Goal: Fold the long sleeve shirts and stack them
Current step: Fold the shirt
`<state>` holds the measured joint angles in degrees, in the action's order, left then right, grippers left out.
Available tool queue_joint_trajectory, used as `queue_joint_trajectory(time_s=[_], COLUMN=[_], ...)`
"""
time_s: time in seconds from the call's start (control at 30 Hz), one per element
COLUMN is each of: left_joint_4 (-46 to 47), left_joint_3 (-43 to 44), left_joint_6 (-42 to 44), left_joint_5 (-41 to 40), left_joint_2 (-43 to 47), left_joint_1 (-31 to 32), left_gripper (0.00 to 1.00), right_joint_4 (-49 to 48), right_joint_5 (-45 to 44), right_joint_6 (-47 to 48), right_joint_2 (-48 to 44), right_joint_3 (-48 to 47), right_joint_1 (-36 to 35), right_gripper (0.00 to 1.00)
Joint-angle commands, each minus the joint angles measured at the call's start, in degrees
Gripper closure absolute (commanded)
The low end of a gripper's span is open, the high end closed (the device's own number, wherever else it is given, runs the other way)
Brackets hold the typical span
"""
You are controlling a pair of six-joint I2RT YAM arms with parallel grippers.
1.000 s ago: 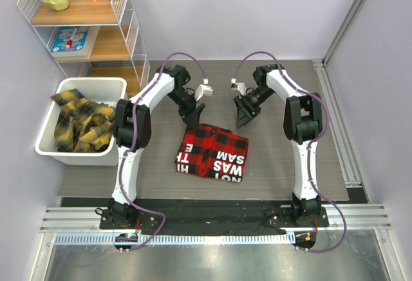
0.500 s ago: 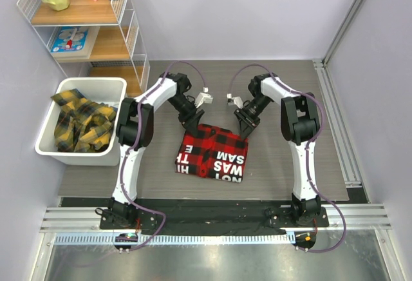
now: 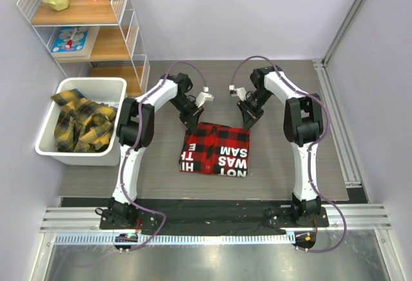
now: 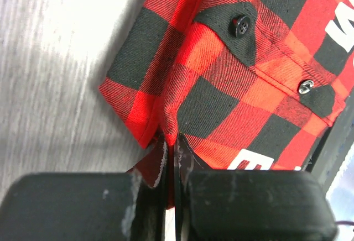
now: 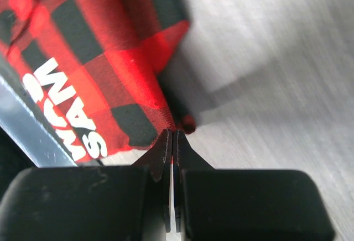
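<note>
A folded red-and-black long sleeve shirt [image 3: 215,151] with white lettering lies mid-table. My left gripper [image 3: 195,126] is at its far left corner. In the left wrist view the left gripper [image 4: 170,144] is shut on a pinched ridge of the red shirt [image 4: 249,86]. My right gripper [image 3: 247,125] is at the far right corner. In the right wrist view the right gripper [image 5: 173,137] is shut on the very edge of the red shirt [image 5: 99,58]. Yellow-and-black long sleeve shirts [image 3: 80,123] lie heaped in a white bin.
The white bin [image 3: 45,149] stands at the left of the table. Behind it is a wire shelf [image 3: 125,33] with a yellow jug and small items. Metal rails run along the right edge [image 3: 338,126] and near edge of the table.
Both grippers came down from above onto the red shirt's far corners and shut on the cloth. The shirt has shifted slightly, and its far edge is drawn up at both corners.
</note>
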<state>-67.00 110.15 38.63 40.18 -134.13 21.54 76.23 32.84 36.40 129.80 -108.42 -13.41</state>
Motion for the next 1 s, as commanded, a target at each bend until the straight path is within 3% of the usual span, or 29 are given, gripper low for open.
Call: queue_joint_trajectory(time_s=[0.0, 0.2, 0.23, 0.27, 0.3, 0.33, 0.37, 0.4, 0.43, 0.57, 0.67, 0.7, 0.8, 0.9, 0.97], left_joint_4=[5.4, 9.2, 9.3, 9.5, 9.7, 10.1, 11.4, 12.7, 14.4, 23.4, 34.3, 37.1, 41.3, 43.6, 44.1], left_joint_3=[-1.7, 0.6, 1.5, 2.3, 3.0, 2.9, 2.2, -1.2, -3.3, -17.1, -29.3, -32.7, -39.4, -43.7, -46.8], left_joint_6=[-3.6, -8.8, -9.3, -10.9, -11.7, -12.3, -15.0, -17.7, -19.9, -31.8, -43.1, -48.1, -50.8, -52.1, -52.5], left_joint_5=[-5.7, -9.1, -9.2, -9.2, -7.3, -5.4, -3.2, 0.3, 2.9, 13.2, 20.9, 22.4, 27.5, 28.5, 25.6], left_joint_2=[-0.3, -0.7, -0.6, -0.3, 0.8, 3.7, 6.0, 8.7, 14.5, 27.6, 33.3, 33.7, 32.1, 27.8, 25.3], left_joint_1=[-1.2, -3.2, -3.5, -3.9, -4.3, -5.5, -6.1, -6.4, -6.6, -3.7, 0.1, 1.1, 4.6, 5.7, 4.6], left_gripper=[1.0, 0.96, 0.77, 0.67, 0.58, 0.38, 0.32, 0.2, 0.0, 0.0, 0.0, 0.0, 0.0, 0.0, 0.0], right_joint_4=[-6.6, -14.1, -13.8, -12.8, -10.3, -9.4, -9.5, -9.9, -10.2, -14.9, -22.7, -24.6, -33.8, -42.9, -44.1], right_joint_5=[-8.7, -14.3, -13.8, -13.2, -12.4, -9.9, -7.8, -5.5, -3.0, 14.0, 24.9, 26.6, 32.2, 33.3, 31.4], right_joint_6=[-7.4, -12.8, -13.3, -14.3, -14.7, -15.0, -16.5, -17.4, -18.2, -22.8, -30.3, -33.9, -39.5, -47.3, -46.6], right_joint_2=[3.3, 7.5, 7.7, 7.9, 7.4, 6.2, 4.6, 0.1, -2.1, -13.8, -21.7, -23.2, -27.7, -27.7, -23.5], right_joint_3=[-3.6, -11.4, -13.2, -15.3, -18.5, -19.2, -19.2, -17.6, -16.5, -4.1, 12.1, 19.8, 32.3, 41.6, 44.4], right_joint_1=[1.0, 1.3, 1.5, 1.9, 2.0, 2.2, 2.9, 3.2, 3.6, 4.2, 2.1, -0.3, -4.3, -8.3, -8.1], right_gripper=[0.99, 0.98, 0.93, 0.68, 0.56, 0.42, 0.14, 0.01, 0.0, 0.01, 0.0, 0.0, 0.0, 0.0, 0.0])
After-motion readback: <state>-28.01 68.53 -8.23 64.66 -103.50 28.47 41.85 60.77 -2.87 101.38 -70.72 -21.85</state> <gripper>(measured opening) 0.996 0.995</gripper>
